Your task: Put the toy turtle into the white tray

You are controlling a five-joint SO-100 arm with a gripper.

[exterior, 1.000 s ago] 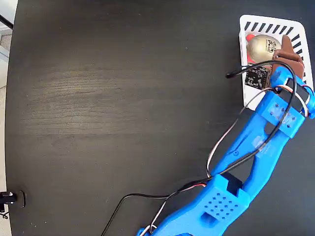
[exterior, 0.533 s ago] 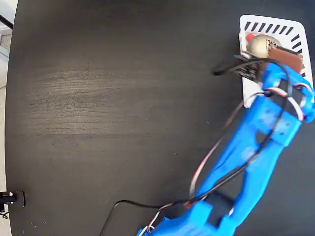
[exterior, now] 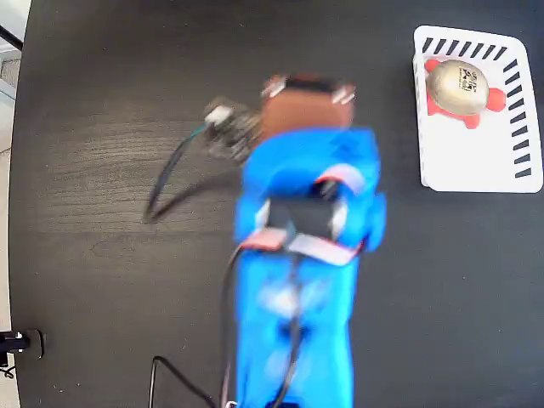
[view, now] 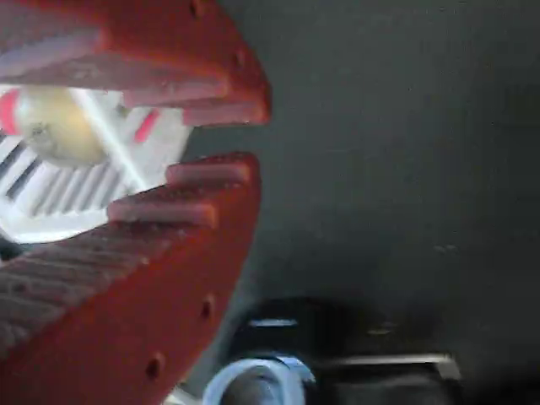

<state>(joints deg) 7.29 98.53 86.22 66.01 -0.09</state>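
Observation:
The toy turtle (exterior: pixel 459 85), gold-beige shell with red head and flippers, lies in the far end of the white tray (exterior: pixel 484 161) at the top right of the fixed view. My gripper (exterior: pixel 306 83) is blurred over the middle of the black table, well to the left of the tray and apart from it. In the wrist view the red fingers (view: pixel 169 278) stand a little apart with nothing between them, so the gripper (view: pixel 257 139) is open. Through the gap behind them the turtle (view: pixel 51 126) and the tray (view: pixel 76 202) show at a distance.
The blue arm (exterior: pixel 297 280) runs from the bottom edge up the table's middle. A black cable (exterior: pixel 170 183) loops off its left side by a small circuit board (exterior: pixel 225 127). A small dark fitting (exterior: pixel 17 342) sits at the table's left edge.
The gripper has let go of the turtle, which stays in the tray. The arm has swung fast to the left, from over the tray to the table's middle.

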